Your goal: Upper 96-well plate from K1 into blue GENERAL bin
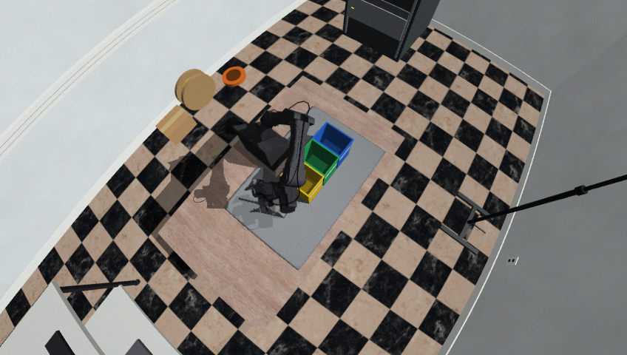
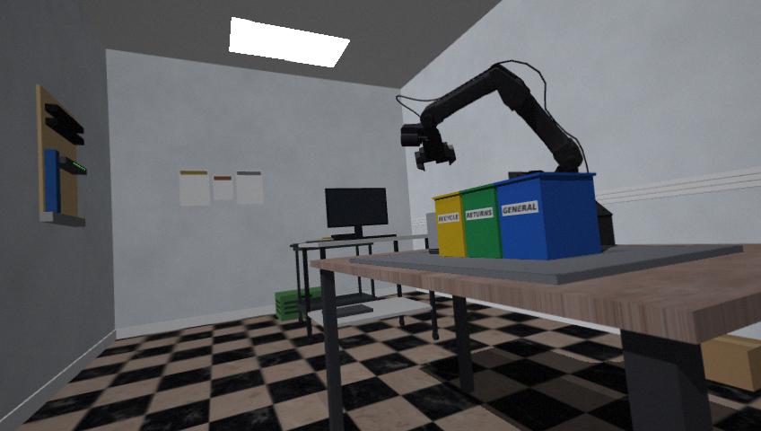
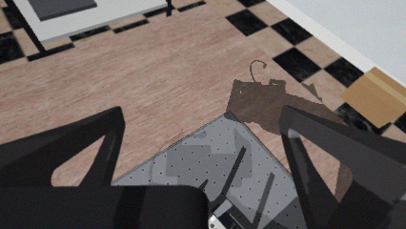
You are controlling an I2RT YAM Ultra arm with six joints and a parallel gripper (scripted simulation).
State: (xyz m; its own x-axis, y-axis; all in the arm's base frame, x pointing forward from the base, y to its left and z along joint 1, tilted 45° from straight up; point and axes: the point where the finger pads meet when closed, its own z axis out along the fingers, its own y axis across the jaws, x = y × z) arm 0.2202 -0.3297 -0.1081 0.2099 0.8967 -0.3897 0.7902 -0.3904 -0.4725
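Observation:
The blue bin (image 1: pixel 336 140) (image 2: pixel 571 224), labelled GENERAL, stands upright at one end of the row. The green RETURNS bin (image 1: pixel 321 159) (image 2: pixel 481 237) and the yellow RECYCLE bin (image 1: pixel 311 182) (image 2: pixel 450 238) stand upright beside it. My gripper (image 1: pixel 264 200) (image 2: pixel 436 163) (image 3: pixel 202 114) is open with nothing between its fingers. It is raised above the grey board, beyond the yellow bin's end of the row. I cannot make out rack K1 or its two plates. A small silver and dark part (image 3: pixel 222 215) shows at the bottom of the wrist view; I cannot tell what it is.
The perforated grey board (image 1: pixel 303 239) (image 2: pixel 641 265) lies on the wooden table (image 1: pixel 211 259). The dark arm base (image 1: pixel 264 143) stands beside the bins. A light grey object (image 2: pixel 432 232) shows partly behind the yellow bin. Two dark bars (image 3: pixel 233 172) appear over the board; they may be shadows.

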